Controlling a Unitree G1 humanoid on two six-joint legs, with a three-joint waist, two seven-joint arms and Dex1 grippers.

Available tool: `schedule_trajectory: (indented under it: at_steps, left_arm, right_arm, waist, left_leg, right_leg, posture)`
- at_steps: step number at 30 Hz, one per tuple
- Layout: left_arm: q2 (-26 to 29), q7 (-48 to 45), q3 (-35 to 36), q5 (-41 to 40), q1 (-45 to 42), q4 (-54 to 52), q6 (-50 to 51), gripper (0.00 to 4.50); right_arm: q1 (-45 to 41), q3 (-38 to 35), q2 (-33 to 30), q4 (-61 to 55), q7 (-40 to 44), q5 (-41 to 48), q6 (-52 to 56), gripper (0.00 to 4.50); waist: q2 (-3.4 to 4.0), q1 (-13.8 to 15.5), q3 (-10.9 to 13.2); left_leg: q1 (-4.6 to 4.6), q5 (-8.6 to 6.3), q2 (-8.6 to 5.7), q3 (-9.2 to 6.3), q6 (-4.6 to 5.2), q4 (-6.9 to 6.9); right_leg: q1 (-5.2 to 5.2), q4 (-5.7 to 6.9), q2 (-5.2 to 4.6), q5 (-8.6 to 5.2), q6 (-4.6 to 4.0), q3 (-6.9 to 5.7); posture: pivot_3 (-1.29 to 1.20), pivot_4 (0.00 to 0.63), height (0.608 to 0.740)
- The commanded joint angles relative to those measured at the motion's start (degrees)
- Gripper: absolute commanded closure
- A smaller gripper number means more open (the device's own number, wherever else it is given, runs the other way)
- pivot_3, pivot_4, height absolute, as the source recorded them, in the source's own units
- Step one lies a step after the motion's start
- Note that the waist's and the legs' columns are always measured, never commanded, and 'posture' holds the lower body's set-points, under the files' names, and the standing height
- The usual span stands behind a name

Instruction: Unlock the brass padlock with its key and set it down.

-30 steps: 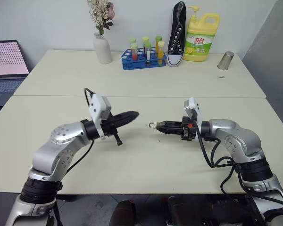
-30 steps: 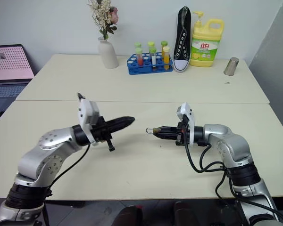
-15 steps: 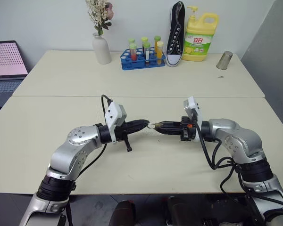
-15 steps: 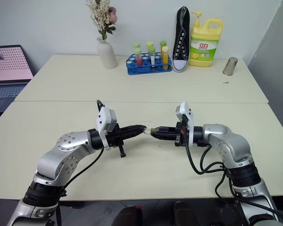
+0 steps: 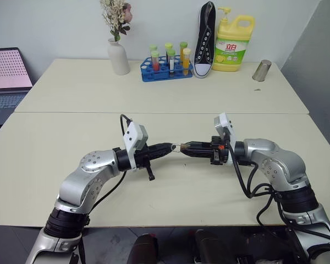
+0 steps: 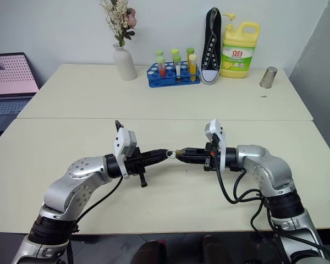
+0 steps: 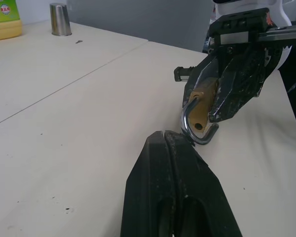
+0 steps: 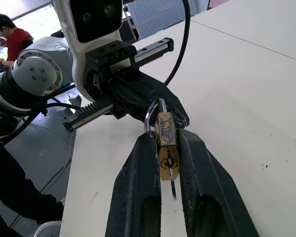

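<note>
Two pale desks (image 5: 170,187) butt together; along the far desk's back edge stand a vase (image 5: 119,56), test-tube rack (image 5: 166,70), shoe (image 5: 205,37), detergent bottle (image 5: 232,41) and metal cup (image 5: 262,70). Both arms reach level above the near desk's middle, tips meeting. Right gripper (image 8: 166,158) fingers grasping the brass padlock (image 8: 166,146); left gripper (image 7: 166,136) fingers clenched, touching its shackle.
</note>
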Motion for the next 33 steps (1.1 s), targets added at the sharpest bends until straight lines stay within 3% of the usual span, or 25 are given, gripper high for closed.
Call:
schedule_trajectory:
  at_steps: [1,9,16,33]
  left_arm:
    - [-0.48,-0.56,1.29,-1.67,0.10,-3.24,0.45,4.50]
    - [-0.31,-0.54,1.98,-4.56,0.46,-5.95,3.39,4.50]
    - [-0.11,1.07,5.17,-11.84,0.26,-9.30,10.27,4.50]
    - [-1.14,1.92,5.35,-9.93,-0.73,-8.30,10.45,4.50]
  right_arm:
    - [-0.30,-0.88,-0.14,-0.77,0.47,0.29,-1.06,4.36]
    - [-0.12,-0.61,-0.20,-0.63,0.59,-0.27,-1.41,4.36]
    - [-0.01,-0.33,-0.17,-0.38,0.81,-0.91,-1.91,4.36]
    - [0.24,-0.10,-0.12,-0.46,1.31,-1.13,-2.06,4.36]
  waist:
    - [0.00,0.00,0.00]
    - [0.00,0.00,0.00]
    - [-0.01,-0.02,0.00]
    - [-0.01,0.00,0.01]
  left_leg:
    - [0.00,0.00,0.00,0.00,0.00,0.00]
    - [0.00,0.00,0.00,0.00,0.00,0.00]
    - [0.00,0.00,0.00,0.01,0.00,0.00]
    - [0.00,0.00,-0.01,0.00,0.00,0.00]
  right_leg:
    - [0.00,0.00,0.00,0.00,0.00,0.00]
    - [0.00,-0.01,0.00,0.00,0.00,0.00]
    - [0.00,-0.01,0.00,0.00,0.01,0.01]
    - [0.00,-0.02,0.00,0.00,0.00,0.00]
  posture:
    - [0.00,0.150,0.740]
    - [0.00,0.150,0.740]
    - [0.00,0.150,0.740]
    - [0.00,0.150,0.740]
